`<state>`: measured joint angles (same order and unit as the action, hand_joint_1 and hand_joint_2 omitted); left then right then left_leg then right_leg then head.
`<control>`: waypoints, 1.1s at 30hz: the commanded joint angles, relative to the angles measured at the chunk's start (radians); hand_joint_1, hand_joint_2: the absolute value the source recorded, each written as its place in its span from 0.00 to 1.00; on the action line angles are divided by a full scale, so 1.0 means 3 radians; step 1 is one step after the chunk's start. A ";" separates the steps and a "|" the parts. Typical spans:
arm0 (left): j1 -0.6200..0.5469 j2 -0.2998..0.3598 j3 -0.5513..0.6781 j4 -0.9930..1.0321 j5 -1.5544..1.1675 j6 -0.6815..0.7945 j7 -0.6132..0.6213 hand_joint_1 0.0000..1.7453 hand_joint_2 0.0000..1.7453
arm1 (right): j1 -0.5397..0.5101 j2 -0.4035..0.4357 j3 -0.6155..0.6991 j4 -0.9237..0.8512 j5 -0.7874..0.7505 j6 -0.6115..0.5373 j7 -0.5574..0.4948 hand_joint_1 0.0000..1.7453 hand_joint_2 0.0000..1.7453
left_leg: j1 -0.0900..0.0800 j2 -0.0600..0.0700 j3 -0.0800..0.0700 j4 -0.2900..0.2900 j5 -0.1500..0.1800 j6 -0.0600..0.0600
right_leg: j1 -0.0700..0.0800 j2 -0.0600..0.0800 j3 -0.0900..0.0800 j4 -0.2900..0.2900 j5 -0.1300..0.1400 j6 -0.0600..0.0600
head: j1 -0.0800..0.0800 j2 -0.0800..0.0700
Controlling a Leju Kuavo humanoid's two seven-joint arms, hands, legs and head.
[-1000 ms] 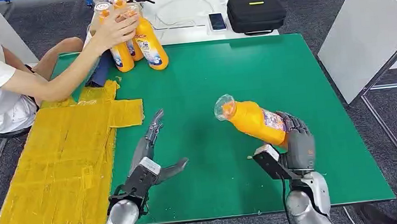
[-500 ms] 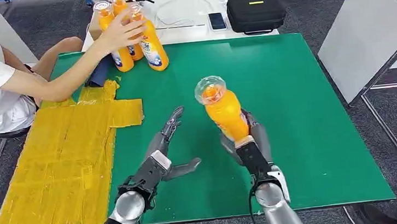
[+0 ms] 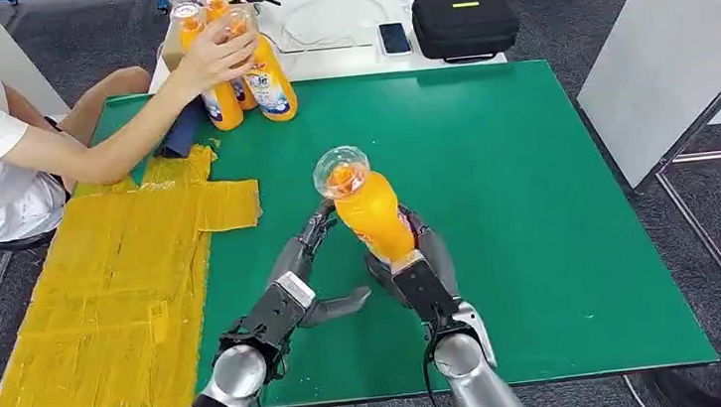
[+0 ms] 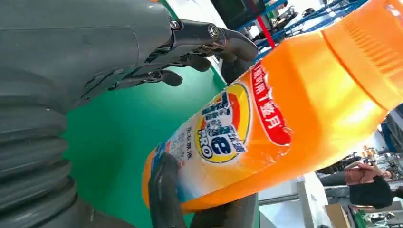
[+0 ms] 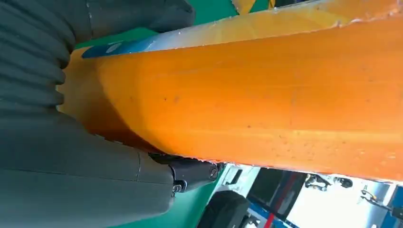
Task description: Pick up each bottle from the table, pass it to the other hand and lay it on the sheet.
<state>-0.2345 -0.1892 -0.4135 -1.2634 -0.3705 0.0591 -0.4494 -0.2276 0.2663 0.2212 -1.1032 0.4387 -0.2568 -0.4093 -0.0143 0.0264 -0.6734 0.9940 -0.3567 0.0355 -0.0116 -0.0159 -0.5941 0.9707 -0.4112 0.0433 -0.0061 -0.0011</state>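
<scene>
Both silver arms come up from the lower edge in the head view and angle inward toward each other over the table. The right hand (image 3: pixel 412 263) is raised, palm turned toward the left arm, fingers wrapped around the lower body of the bottle (image 3: pixel 369 213), which it holds nearly upright with the cap tilted slightly toward the left side. The left hand (image 3: pixel 301 274) sits just beside it, holding nothing: fingers (image 3: pixel 312 233) stretched forward and apart, reaching toward the bottle's side, thumb (image 3: pixel 339 306) splayed out below it. In the left wrist view those fingers lie close to the bottle; contact cannot be told.
</scene>
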 commanded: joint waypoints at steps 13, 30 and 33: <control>-0.0245 0.0019 0.0124 0.0139 0.0576 -0.0032 0.0000 0.00 1.00 | -0.0304 0.0212 0.0867 0.1090 0.0104 0.0116 -0.0118 1.00 1.00 | 0.0005 -0.0001 0.0008 0.0000 -0.0004 -0.0007 | 0.0003 0.0005 0.0008 -0.0002 -0.0003 -0.0005 | 0.0001 0.0000; -0.0330 -0.0041 0.0323 0.0384 0.0740 0.0054 -0.0017 1.00 1.00 | -0.0340 0.0219 0.1079 0.1193 0.0264 -0.0060 -0.0047 1.00 1.00 | 0.0006 -0.0007 0.0009 0.0001 -0.0005 -0.0009 | 0.0004 0.0000 0.0010 -0.0001 -0.0005 -0.0006 | 0.0001 0.0000; -0.0338 -0.0044 0.0376 0.0416 0.0833 0.0027 -0.0036 1.00 1.00 | -0.0355 0.0221 0.1088 0.1265 0.0236 -0.0097 -0.0060 1.00 1.00 | 0.0006 -0.0007 0.0011 0.0001 -0.0005 -0.0009 | 0.0003 0.0000 0.0011 -0.0001 -0.0005 -0.0007 | 0.0001 0.0000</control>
<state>-0.2633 -0.1911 -0.3441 -1.2390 -0.1663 0.0717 -0.4559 -0.3053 0.3323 0.4566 -0.8404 0.5112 -0.2731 -0.4158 -0.0142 0.0266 -0.6739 0.9940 -0.3567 0.0354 -0.0116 -0.0159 -0.5952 0.9707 -0.4115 0.0429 -0.0057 -0.0011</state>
